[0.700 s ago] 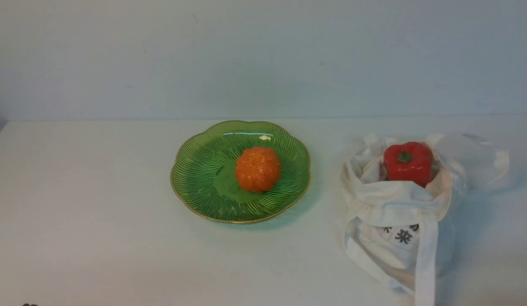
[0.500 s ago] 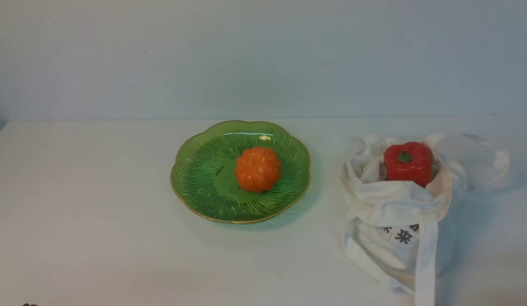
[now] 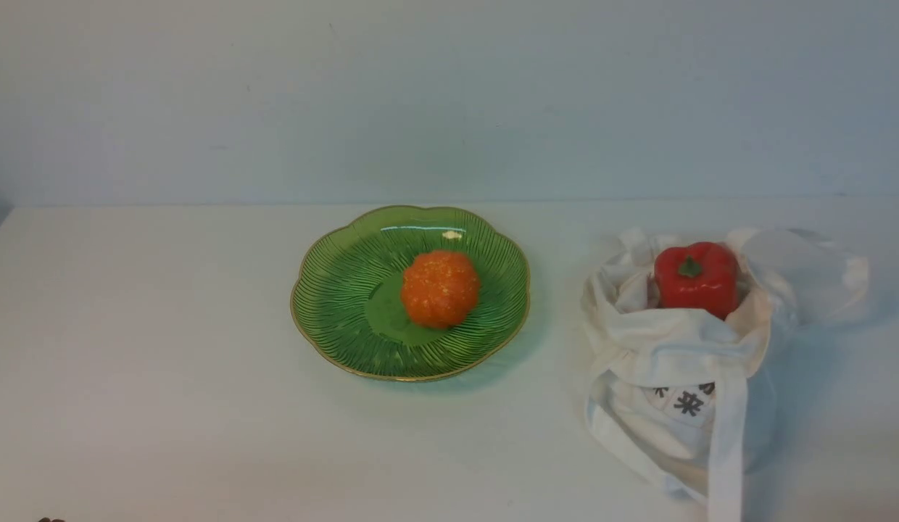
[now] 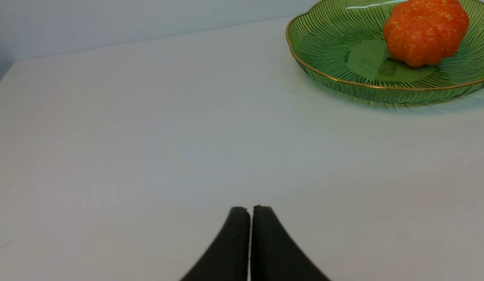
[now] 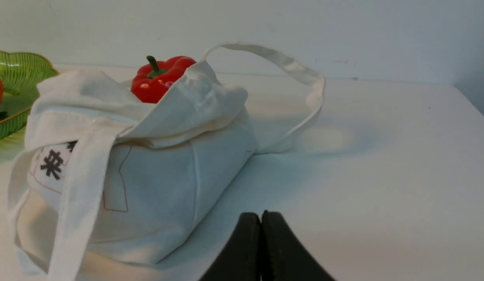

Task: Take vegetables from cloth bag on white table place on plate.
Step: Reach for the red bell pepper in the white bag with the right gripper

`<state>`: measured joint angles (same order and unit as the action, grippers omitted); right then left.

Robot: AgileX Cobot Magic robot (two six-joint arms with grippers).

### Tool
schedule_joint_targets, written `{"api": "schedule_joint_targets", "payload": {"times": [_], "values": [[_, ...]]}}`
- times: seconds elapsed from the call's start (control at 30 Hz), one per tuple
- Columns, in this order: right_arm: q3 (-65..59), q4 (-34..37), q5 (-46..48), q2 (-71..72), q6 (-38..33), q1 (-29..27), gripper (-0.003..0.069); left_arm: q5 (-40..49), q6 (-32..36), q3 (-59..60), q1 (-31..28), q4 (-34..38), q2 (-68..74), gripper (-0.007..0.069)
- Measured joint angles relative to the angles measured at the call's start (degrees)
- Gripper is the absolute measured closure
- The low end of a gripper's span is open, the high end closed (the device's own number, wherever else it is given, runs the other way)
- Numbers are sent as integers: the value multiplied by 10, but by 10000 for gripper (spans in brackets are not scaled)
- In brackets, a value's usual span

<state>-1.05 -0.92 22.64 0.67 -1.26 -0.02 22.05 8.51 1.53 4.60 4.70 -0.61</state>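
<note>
A glossy red bell pepper (image 3: pixel 694 278) with a green stem sits in the open top of the white cloth bag (image 3: pixel 674 362) on the right of the white table (image 3: pixel 167 326); both show in the right wrist view, pepper (image 5: pixel 158 80) and bag (image 5: pixel 148 171). The green scalloped plate (image 3: pixel 348 304) stands mid-table and also shows in the left wrist view (image 4: pixel 328 58). My left gripper (image 4: pixel 250 208) is shut and empty, low over bare table, short of the plate. My right gripper (image 5: pixel 261 214) is shut and empty, beside the bag. Neither gripper shows in the front view.
An orange bumpy ball (image 3: pixel 440 288) lies on the plate, right of its centre. The bag's strap (image 5: pixel 281 62) loops up behind it, and another strap (image 3: pixel 725 449) hangs down its front. A pale wall rises behind the table's far edge.
</note>
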Motion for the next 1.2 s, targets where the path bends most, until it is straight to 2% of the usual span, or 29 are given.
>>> {"api": "schedule_joint_targets", "payload": {"times": [0.2, 0.27, 0.3, 0.33, 0.37, 0.4, 0.43, 0.53, 0.8, 0.87, 1.0, 1.1, 1.2], "values": [[-2, -20, -19, 0, 7, 0, 673, 0, 0, 0, 0, 0, 0, 633], [-6, 12, -59, 0, 33, 0, 673, 0, 0, 0, 0, 0, 0, 633], [-7, 54, -108, 0, 69, 0, 673, 0, 0, 0, 0, 0, 0, 633], [-7, 59, -115, 0, 69, 0, 673, 0, 0, 0, 0, 0, 0, 633], [-7, 110, -169, 0, 107, 0, 673, 0, 0, 0, 0, 0, 0, 633], [-7, 116, -176, 0, 117, 0, 673, 0, 0, 0, 0, 0, 0, 633], [-7, 169, -226, 0, 148, 0, 673, 0, 0, 0, 0, 0, 0, 633], [-7, 221, -276, 0, 170, -1, 673, 0, 0, 0, 0, 0, 0, 633], [-1, 260, -346, 0, 192, 0, 673, 0, 0, 0, 0, 0, 0, 633], [25, 245, -327, -3, 192, 5, 673, 0, 0, 0, 0, 0, 0, 633], [142, 162, -226, -63, 186, 17, 673, 0, 0, 0, 0, 0, 0, 633], [268, 91, -95, -172, 175, 30, 673, 0, 0, 0, 0, 0, 0, 633], [368, 55, 29, -278, 143, 40, 673, 0, 0, 0, 0, 0, 0, 633]]}}
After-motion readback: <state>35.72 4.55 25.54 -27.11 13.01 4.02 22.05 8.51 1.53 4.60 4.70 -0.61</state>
